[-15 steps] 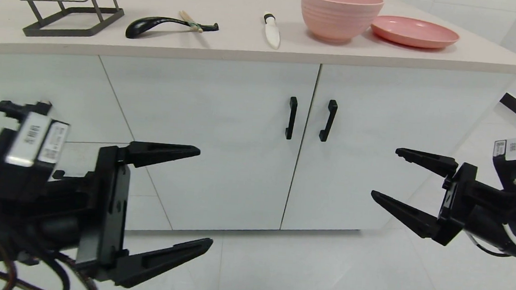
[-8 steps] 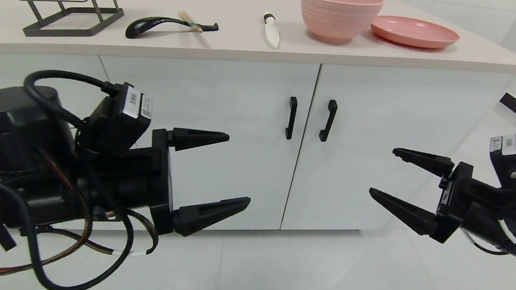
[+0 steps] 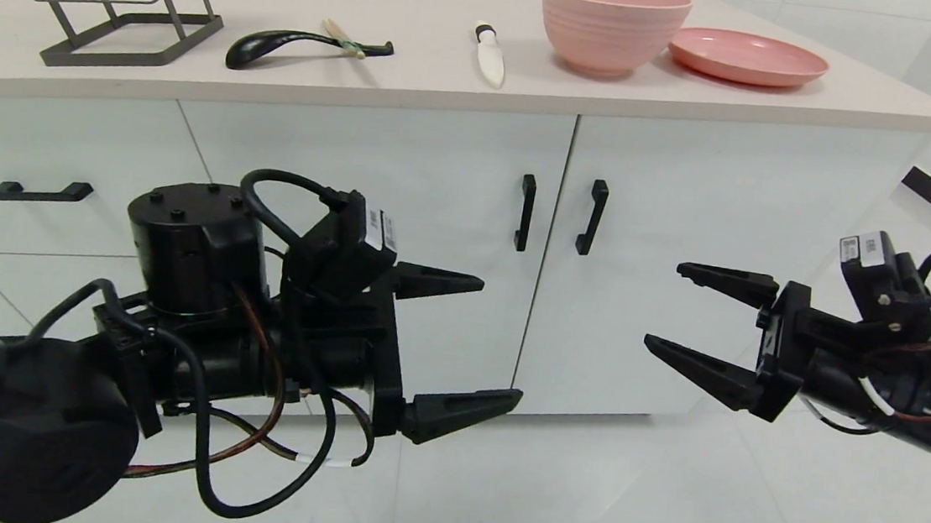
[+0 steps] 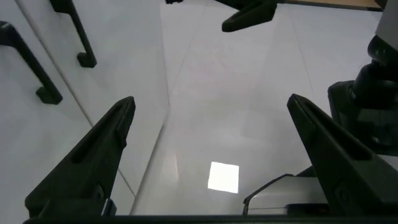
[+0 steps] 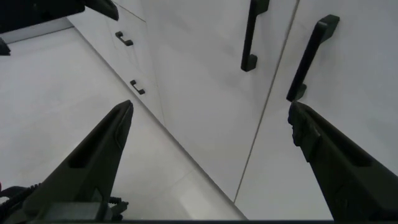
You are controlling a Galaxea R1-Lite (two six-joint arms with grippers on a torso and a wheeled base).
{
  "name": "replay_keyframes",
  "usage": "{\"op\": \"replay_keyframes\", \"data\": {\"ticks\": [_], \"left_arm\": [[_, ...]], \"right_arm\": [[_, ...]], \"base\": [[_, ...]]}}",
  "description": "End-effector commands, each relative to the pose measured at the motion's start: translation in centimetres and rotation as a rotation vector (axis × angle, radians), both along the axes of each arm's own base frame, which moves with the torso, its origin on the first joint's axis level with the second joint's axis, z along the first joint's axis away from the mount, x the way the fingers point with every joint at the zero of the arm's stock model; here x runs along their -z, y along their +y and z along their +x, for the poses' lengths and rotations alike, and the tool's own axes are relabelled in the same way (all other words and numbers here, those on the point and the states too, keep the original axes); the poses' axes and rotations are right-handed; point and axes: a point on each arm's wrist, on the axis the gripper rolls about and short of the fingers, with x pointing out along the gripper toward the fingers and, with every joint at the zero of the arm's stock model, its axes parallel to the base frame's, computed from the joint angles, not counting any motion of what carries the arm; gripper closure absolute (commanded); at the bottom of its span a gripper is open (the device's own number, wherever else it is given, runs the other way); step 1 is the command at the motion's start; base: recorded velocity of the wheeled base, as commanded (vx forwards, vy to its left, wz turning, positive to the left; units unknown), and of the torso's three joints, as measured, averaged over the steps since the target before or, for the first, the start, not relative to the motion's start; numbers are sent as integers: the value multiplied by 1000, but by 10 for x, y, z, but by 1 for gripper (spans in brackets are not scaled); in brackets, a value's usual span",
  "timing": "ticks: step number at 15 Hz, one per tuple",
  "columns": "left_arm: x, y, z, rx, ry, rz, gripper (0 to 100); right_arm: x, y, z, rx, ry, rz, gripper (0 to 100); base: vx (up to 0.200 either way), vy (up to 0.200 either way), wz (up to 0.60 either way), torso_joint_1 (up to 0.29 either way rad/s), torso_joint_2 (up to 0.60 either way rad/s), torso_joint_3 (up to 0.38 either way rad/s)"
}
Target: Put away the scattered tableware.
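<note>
Both claws, left gripper (image 3: 499, 340) and right gripper (image 3: 664, 306), hang released, empty, below the counter (image 3: 414, 80). Bowl (image 3: 612, 26) and plate (image 3: 749, 57) sit at its right end. Recommend clearing the front edge before reaching.

The head camera looks forward and down across the surface (image 3: 431, 73). Both wrist cameras sit low, close to the cabinet handles (image 3: 525, 213), shared by all views.
</note>
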Motion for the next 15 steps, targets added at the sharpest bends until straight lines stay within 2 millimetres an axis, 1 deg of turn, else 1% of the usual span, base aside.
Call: {"op": "replay_keyframes", "data": {"ticks": [1,3,4,5,7,9,12,14,15], "left_arm": [[5,-8,5,10,11,10,0],[7,-12,8,15,15,13,0],[8,-19,8,32,13,14,0],[4,-32,11,60,-16,3,0],[-5,-52,21,96,-70,-23,0],[-6,-67,27,134,-105,-33,0],[-1,-73,27,157,-97,-27,0],[-2,-73,31,140,-96,-29,0],[-4,-74,33,123,-102,-32,0]], "right_arm": [[10,4,14,-44,-18,5,0],[17,5,20,-84,-33,10,0],[22,5,24,-95,-28,8,0],[26,7,29,-107,-37,10,0],[29,9,42,-106,-46,12,0],[30,11,54,-101,-58,14,0],[31,15,72,-99,-87,19,0],[32,16,83,-109,-103,22,0],[33,14,93,-109,-116,23,0]], "base": [[0,0,0,0,0,0],[0,0,0,0,0,0],[0,0,0,0,0,0],[0,0,0,0,0,0],[0,0,0,0,0,0],[0,0,0,0,0,0],[0,0,0,0,0,0],[0,0,0,0,0,0],[0,0,0,0,0,0]]}}
